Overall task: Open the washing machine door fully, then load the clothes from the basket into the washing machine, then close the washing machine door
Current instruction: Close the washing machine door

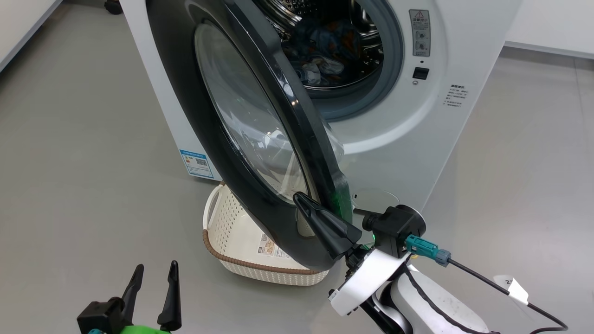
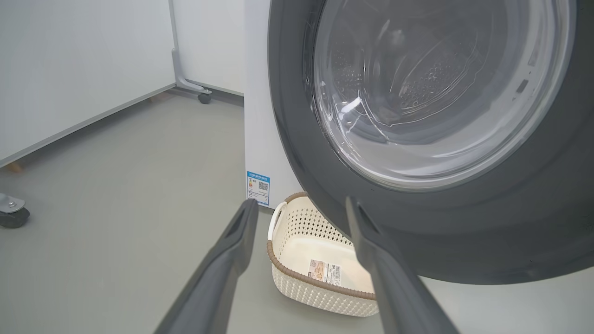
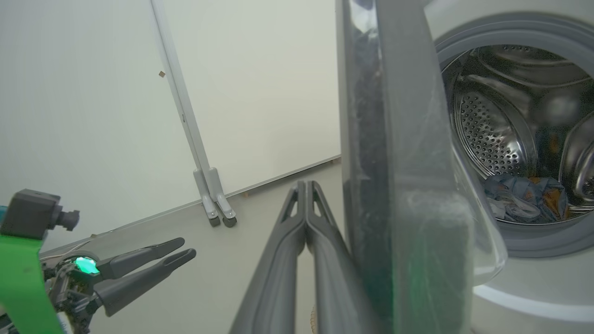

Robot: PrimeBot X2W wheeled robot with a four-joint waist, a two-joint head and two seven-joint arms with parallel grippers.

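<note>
Lying against lower outer edge of half-open round door (image 1: 253,123) with glossy black rim and clear glass bowl: right hand (image 1: 297,196), fingers pressed together, gripping nothing. Left hand (image 1: 157,266) spread wide, empty, apart from door. Blue-and-white garments (image 1: 325,60) inside steel drum of big white washing machine (image 1: 408,139). Cream perforated plastic basket (image 1: 229,232) on floor beneath door

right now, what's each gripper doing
left gripper: open, empty
right gripper: shut, holding nothing, alongside the washing machine door
</note>
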